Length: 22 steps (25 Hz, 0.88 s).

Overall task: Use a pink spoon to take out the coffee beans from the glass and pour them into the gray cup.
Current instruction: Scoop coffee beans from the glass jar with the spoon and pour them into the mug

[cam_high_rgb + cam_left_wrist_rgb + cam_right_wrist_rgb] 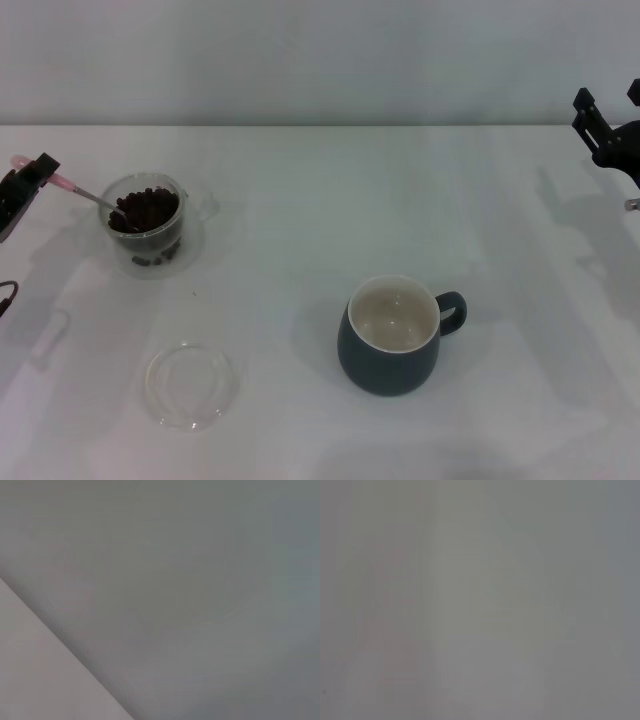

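Left gripper (28, 178) sits at the table's left edge, closed on the pale handle end of the pink spoon (78, 189). Spoon slants down to the right; its metal bowl rests in the coffee beans (145, 209). Beans fill the upper part of the glass (147, 222), which stands at left on the white table (320, 200), and a few more show lower down behind its wall. Clear shallow dish (191, 385) lies nearer the front, apart from the glass. Gray cup (393, 335) stands right of centre, handle pointing right, cream inside showing no beans. Right gripper (607, 125) hangs at the far right edge, well apart from everything; its fingers are open. Both wrist views show only blank grey surface.
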Tool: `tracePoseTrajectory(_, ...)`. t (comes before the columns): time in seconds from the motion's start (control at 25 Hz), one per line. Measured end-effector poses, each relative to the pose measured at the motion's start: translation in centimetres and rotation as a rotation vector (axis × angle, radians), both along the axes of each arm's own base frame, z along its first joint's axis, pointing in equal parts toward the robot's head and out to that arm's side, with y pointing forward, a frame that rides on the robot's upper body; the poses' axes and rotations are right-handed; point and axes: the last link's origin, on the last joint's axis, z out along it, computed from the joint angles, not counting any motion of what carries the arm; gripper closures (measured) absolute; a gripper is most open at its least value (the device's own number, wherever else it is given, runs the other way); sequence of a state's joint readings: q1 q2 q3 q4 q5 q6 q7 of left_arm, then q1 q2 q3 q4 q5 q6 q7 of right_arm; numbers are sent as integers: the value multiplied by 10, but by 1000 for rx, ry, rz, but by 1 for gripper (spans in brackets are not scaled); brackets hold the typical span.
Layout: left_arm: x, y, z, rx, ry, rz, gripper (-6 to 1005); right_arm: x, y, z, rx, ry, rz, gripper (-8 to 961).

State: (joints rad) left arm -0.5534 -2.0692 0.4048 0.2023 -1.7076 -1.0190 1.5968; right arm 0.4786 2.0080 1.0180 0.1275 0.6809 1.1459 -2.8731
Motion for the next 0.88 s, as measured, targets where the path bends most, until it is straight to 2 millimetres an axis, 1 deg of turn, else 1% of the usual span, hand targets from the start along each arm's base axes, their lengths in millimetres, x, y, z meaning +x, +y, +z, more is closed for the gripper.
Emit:
tracePoseTrajectory(0.12, -1, -3, 2, 9, -29, -5, 870, -2, 0, 0, 3, 4, 10, 235)
tracePoseTrajectory(0.36, -9, -11, 8, 6, -177, 57, 869, -4, -2, -3, -12, 6, 25, 235)
tracePoseTrajectory(0.6, -18, -19, 11, 28, -199, 87, 869, -5, -4, -2, -5, 8, 41, 235)
tracePoseTrajectory(0.88, -13, -22, 11, 35, -241, 58, 869, -5, -4, -2, -6, 6, 42, 235)
